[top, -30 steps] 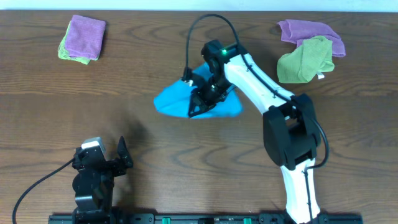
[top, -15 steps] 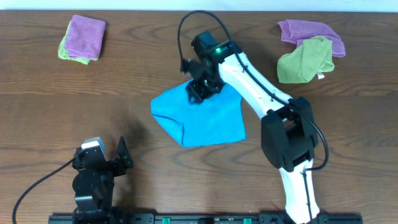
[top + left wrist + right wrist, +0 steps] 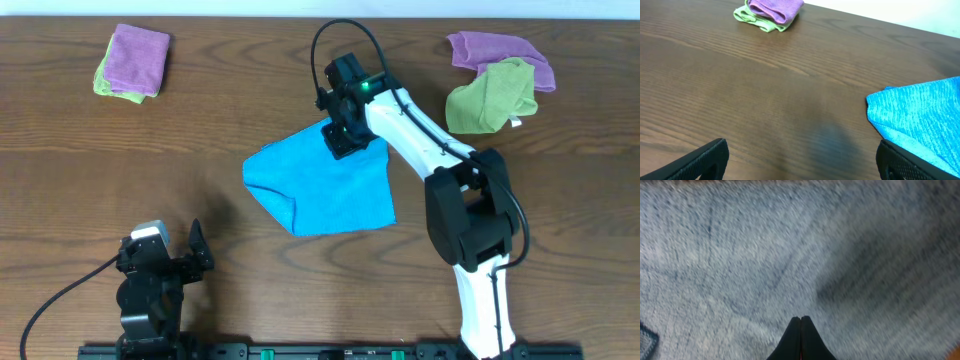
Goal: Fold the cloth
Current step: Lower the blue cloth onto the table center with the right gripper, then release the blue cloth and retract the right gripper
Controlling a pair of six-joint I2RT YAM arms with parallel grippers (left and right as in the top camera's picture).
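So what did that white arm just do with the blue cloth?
The blue cloth went from a bunched heap under the right arm's fingers to lying spread flat, reaching nearer the robot. The fingers ended at its far corner, shifting slightly right. They look closed; whether they pinch cloth is unclear. The left arm, the folded pile and the loose pile stayed put.
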